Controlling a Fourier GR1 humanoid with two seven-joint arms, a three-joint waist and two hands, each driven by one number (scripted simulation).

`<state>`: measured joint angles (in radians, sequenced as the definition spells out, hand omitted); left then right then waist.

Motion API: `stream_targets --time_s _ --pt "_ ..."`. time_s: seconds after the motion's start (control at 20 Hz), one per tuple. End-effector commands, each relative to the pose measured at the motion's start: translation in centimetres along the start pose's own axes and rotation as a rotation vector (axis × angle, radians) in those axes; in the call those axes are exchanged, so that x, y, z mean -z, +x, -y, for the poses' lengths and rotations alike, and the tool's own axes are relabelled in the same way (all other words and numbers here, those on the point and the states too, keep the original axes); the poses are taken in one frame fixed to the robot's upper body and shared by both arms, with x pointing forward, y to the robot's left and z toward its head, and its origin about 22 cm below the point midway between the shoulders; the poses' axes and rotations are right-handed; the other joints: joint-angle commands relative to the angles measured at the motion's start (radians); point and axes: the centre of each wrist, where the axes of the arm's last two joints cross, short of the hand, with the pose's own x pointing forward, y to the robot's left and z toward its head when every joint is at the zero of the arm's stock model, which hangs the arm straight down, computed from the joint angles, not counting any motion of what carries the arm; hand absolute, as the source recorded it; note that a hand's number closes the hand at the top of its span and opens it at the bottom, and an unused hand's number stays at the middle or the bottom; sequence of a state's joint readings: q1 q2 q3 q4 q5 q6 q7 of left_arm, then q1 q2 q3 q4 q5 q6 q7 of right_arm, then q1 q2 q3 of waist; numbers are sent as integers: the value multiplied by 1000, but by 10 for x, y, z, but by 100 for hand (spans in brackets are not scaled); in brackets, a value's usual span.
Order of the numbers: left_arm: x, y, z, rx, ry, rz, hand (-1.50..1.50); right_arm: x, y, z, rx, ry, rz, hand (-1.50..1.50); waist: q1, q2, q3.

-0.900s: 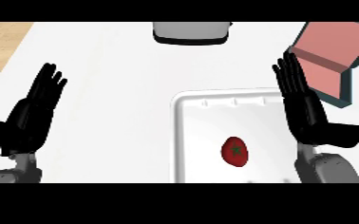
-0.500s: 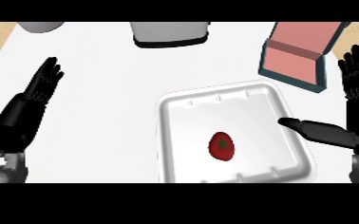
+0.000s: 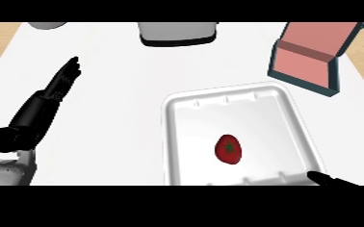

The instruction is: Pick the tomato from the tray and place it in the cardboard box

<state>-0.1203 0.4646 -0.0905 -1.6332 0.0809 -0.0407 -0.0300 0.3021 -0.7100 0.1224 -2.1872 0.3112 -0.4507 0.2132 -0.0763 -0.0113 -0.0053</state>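
A red tomato (image 3: 229, 149) with a green stem lies in the white tray (image 3: 185, 120), slightly left of its middle and toward the near side. The cardboard box (image 3: 309, 57), pinkish with a dark rim, lies open at the back right, beyond the tray's far right corner. My left hand (image 3: 48, 101) rests open at the left, fingers straight and pointing away, far from the tray. Of my right hand (image 3: 328, 179) only a dark fingertip shows at the tray's near right corner, apart from the tomato.
A grey container (image 3: 176, 32) with a dark base stands at the back centre. A grey round object (image 3: 47, 25) peeks in at the back left. The wooden floor shows past the white counter's corners.
The view has swung, so the tray and tomato sit more central. My right hand has dropped toward the lower right until only a fingertip shows. My left hand now shows edge-on.
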Motion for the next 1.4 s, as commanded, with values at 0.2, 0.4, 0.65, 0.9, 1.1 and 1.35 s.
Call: stream_targets --time_s 0.2,0.4,0.65,0.9,1.1,1.35 --pt "13 4 9 18 -57 54 0 -29 44 15 -320 248 -95 -150 57 11 0" --pt "19 9 26 10 -80 54 0 -27 67 19 -440 412 -159 -150 81 13 -3" --pt "32 10 27 6 -98 66 0 -19 87 7 -555 512 -213 -150 107 19 -2" --pt "34 3 39 15 -110 81 0 -7 101 -18 -622 560 -314 -150 123 21 -2" --pt "43 9 38 -1 -102 63 0 -9 113 -39 -625 599 -354 -150 108 16 -1" --pt "33 5 20 17 -111 69 0 -3 120 -77 -609 645 -388 -150 115 11 -1"
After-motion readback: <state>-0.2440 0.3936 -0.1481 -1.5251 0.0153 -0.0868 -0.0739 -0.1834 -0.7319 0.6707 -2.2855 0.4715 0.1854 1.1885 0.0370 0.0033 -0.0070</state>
